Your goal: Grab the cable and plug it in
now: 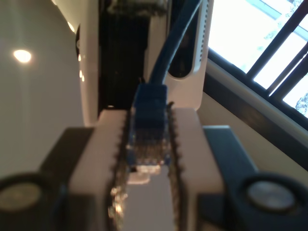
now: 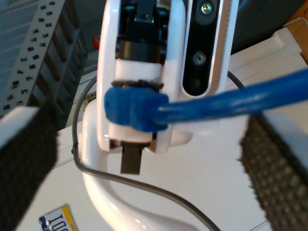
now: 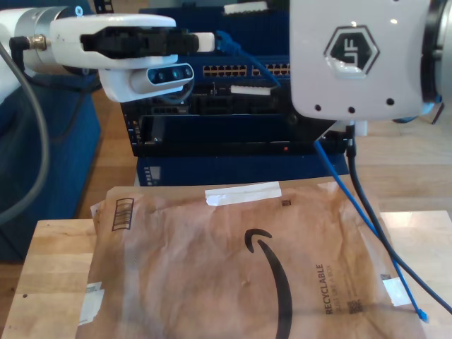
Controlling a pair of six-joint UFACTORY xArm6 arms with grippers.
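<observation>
First wrist view: cable (image 1: 149, 125) inside my first gripper (image 1: 148, 144).

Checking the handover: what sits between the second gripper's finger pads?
In the second wrist view, my first gripper, clamped on the blue ethernet cable at its plug, sits between the open pads of my second gripper.

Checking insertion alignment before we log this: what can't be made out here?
- Plug latch side: first wrist view, blurred, between my first pincer's fingers.
- Switch ports: exterior view, too small; partly behind arm housing.
- Cable middle run: exterior view, hidden by that housing.
</observation>
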